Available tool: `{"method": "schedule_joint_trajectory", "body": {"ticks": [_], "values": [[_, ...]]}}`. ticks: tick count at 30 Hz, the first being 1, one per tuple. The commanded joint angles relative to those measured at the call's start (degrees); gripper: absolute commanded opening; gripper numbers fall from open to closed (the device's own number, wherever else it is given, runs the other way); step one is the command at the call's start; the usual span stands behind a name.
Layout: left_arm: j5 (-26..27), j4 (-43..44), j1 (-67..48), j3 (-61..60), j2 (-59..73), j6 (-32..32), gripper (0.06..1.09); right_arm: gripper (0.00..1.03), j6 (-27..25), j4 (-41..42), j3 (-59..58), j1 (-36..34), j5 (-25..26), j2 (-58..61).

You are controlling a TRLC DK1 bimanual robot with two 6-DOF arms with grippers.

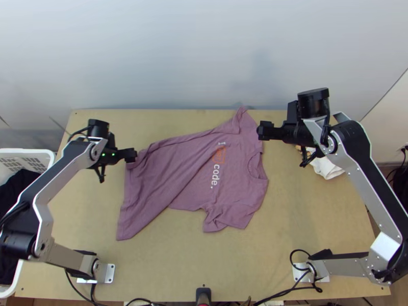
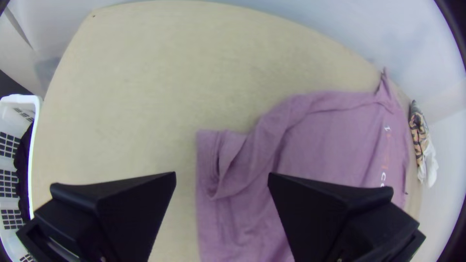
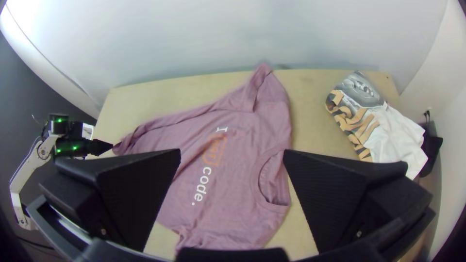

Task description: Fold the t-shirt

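One counter [image 1: 306, 214] lies under everything and gives the flat place which the folding needs. One t-shirt [image 1: 234, 183] is on it, about in the middle, with the printed side up, perhaps so that the print guides the work. It is spread but skewed: a slanting ridge crosses the body, and the hem corner near the left arm [image 1: 61, 171] is ruffled. The two sleeves lie at opposite sides of the t-shirt.

There are two arms; the right arm [image 1: 375, 194] comes from beyond the neck side of the t-shirt. One basket [image 1: 50, 156] with dark cloth stands past its hem side, probably as store for garments. One small heap of cloth [image 1: 326, 167] lies beyond its neck side, maybe put away to leave room; how many pieces, I cannot tell.

Of two end effectors, the left end effector [image 1: 132, 155] is released, above the far hem corner of the t-shirt. The right end effector [image 1: 260, 130] is also released, by the far shoulder, likely so both can take the far edge.
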Motion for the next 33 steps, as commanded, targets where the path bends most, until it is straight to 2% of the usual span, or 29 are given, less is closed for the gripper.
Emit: {"method": "schedule_joint_trajectory", "body": {"ticks": [1, 5, 10, 14, 15, 24, 33], "values": [[-0.1, 1.8, -2.2, 2.2, 6.4, -1.7, 0.94, 0.98, -0.2, 0.0, 0.2, -0.7, 0.1, 0.9], [-0.1, 1.5, -3.0, 1.7, 7.4, -1.8, 0.88, 0.98, -0.6, 0.1, 0.4, -1.0, 0.1, 1.8], [-0.1, 3.4, -3.0, 1.6, 8.1, -2.1, 0.57, 0.98, -1.1, 1.4, 1.7, -1.6, 0.1, 4.0], [-0.2, 4.4, -3.6, 2.3, 8.8, -2.1, 0.14, 0.98, -1.0, 2.0, 3.5, -2.3, 0.0, 8.4], [-0.2, 4.8, -3.7, 2.3, 8.8, -2.0, 0.1, 0.98, -1.0, 2.1, 3.9, -2.7, -0.1, 9.8], [-0.2, 4.4, -3.0, 7.7, 9.0, -4.2, 0.1, 0.98, -0.6, 9.7, 8.3, -5.1, -0.3, 27.4], [-1.1, 4.4, -1.5, 13.2, 11.0, -6.5, 0.1, 0.97, 0.6, 10.5, 22.9, -3.8, -2.2, 45.9]]}}
